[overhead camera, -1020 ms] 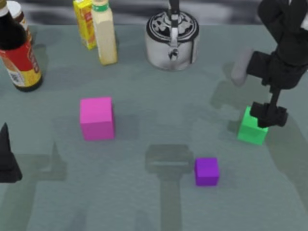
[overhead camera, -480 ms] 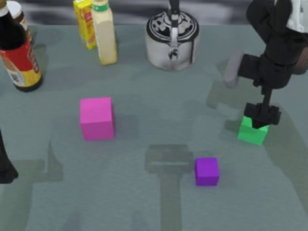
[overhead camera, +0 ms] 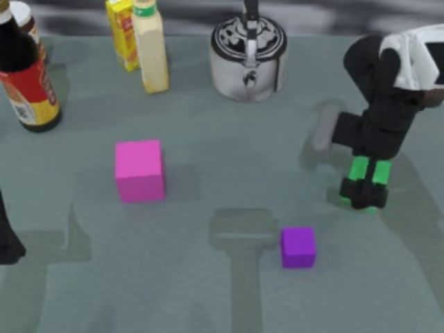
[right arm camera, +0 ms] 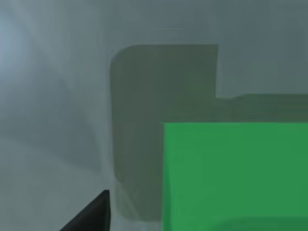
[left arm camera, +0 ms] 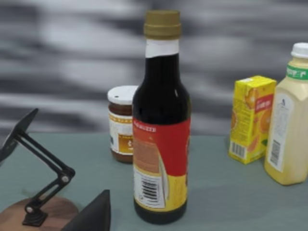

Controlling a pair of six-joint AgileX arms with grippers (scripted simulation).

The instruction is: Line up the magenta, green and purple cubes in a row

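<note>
The right hand (overhead camera: 366,186) is down over the green cube (overhead camera: 360,168) at about four o'clock on the tabletop (overhead camera: 229,152). Its two dark fingers (overhead camera: 379,193) stand apart, one on each side of the cube, with green showing between and above them; whether they are pressing on it I cannot tell. The cube sits on the surface, and in the right wrist view its green face (right arm camera: 236,175) fills much of the picture, with a dark shadow on the grey surface beside it.

The magenta cube (overhead camera: 139,170) rests at roughly nine o'clock, well apart from the other two. The purple cube (overhead camera: 298,247) lies at around five o'clock, near the green one but not touching it.

The left arm is parked off at eight o'clock, with only the dark tip of the left hand (overhead camera: 8,243) showing at the edge; I cannot tell how it stands.

Along the far edge, from ten to twelve o'clock, stand a dark sauce bottle (overhead camera: 24,73) with a red and yellow label, a jar (left arm camera: 122,122) behind it, a yellow juice carton (overhead camera: 122,33), a cream-coloured bottle (overhead camera: 150,47) and a metal kettle (overhead camera: 248,57).
</note>
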